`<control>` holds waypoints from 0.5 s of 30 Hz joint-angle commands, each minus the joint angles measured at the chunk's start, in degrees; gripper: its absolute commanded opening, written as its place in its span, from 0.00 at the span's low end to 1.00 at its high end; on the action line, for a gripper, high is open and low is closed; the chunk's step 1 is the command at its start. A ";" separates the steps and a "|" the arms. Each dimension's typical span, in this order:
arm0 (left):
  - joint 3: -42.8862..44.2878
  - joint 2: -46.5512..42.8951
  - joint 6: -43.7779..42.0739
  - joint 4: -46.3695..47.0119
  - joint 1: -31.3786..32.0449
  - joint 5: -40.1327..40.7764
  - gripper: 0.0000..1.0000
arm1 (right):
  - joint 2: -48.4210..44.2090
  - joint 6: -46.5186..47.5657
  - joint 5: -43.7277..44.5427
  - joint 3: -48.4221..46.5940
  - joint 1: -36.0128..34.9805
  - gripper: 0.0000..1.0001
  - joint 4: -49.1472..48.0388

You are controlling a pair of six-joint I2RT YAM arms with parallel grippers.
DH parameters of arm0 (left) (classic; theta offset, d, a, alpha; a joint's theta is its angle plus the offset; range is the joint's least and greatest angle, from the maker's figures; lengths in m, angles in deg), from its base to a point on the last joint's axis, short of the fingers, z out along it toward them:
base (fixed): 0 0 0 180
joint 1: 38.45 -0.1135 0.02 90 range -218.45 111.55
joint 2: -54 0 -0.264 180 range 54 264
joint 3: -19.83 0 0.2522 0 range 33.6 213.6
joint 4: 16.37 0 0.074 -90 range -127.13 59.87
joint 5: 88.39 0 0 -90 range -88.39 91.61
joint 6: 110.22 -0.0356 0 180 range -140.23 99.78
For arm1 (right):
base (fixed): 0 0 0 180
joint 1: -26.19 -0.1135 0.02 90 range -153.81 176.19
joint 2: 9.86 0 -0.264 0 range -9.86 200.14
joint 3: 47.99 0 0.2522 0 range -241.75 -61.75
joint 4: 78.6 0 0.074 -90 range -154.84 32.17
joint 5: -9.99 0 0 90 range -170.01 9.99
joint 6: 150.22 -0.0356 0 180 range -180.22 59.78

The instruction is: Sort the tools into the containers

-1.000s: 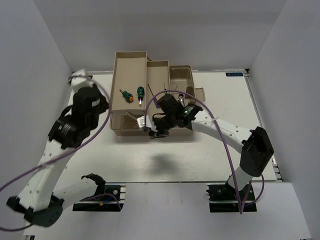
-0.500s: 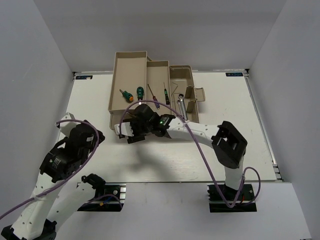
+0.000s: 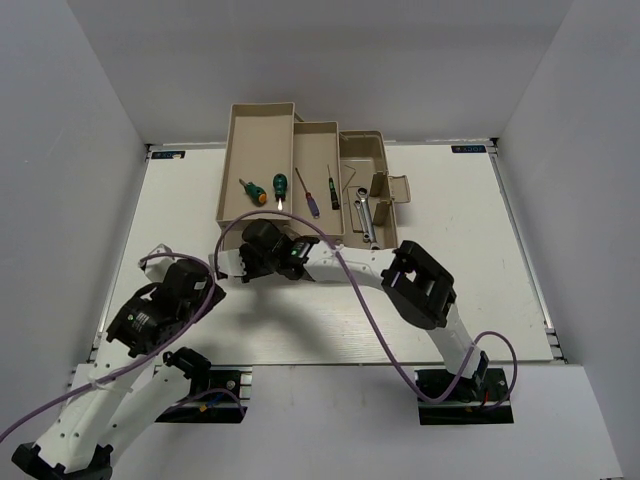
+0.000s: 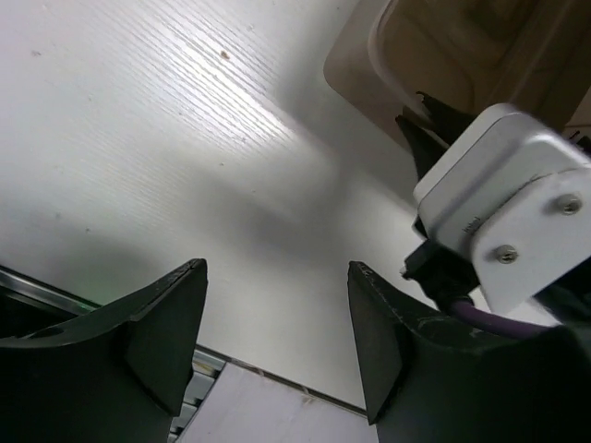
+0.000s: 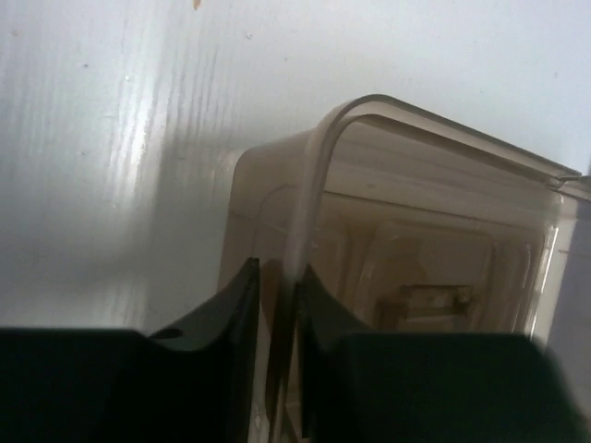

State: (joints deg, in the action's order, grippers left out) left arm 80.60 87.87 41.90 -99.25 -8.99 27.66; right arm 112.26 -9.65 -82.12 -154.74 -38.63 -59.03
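**Tools look binned; only the lid seems left**

The right gripper (image 5: pixel 275 281) had its fingers pressed nearly together, pinching the pale, thin curved plastic rim (image 5: pixel 309 166) of the translucent brown toolbox body (image 5: pixel 416 240) at the toolbox's near-left corner. The left gripper (image 4: pixel 277 269) hung spread and empty over the white table (image 4: pixel 138 138), near and to the left.

Farther out, two stubby green-handled screwdrivers (image 3: pixel 252 191) lay in the far-left beige plastic tray (image 3: pixel 240 130). The thin purple precision screwdriver (image 3: pixel 307 195) and the thin black precision screwdriver (image 3: pixel 333 188) lay in the middle beige tray (image 3: pixel 315 135). A silver wrench (image 3: pixel 364 218) lay in the right-hand beige base tub (image 3: pixel 362 150); a second thin silver shape beside it was too small to name.

No tool showed on the table, so the sorting looked finished, with probably only the lid to deal with
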 commanded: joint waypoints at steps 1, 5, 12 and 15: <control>-1.03 -0.73 4.14 2.85 -0.10 -2.48 0.73 | -1.09 0.50 0.80 -3.16 0.31 0.06 -0.44; -2.88 -1.88 6.33 3.47 -0.10 -3.71 0.71 | -4.08 -0.73 0.09 -1.23 0.66 0.00 -0.35; -9.12 -4.95 8.10 7.15 -0.10 -8.81 0.59 | -11.73 -5.12 -0.70 -0.61 1.27 0.00 0.70; -10.87 -4.17 8.10 9.53 -0.10 -11.09 0.50 | -13.67 -6.70 -0.44 -1.58 1.80 0.00 0.79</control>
State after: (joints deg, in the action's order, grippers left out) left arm 70.87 83.22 45.60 -93.46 -8.99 19.33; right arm 107.85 -19.40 -85.75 -153.71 -37.19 -50.86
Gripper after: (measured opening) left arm 0.527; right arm 0.094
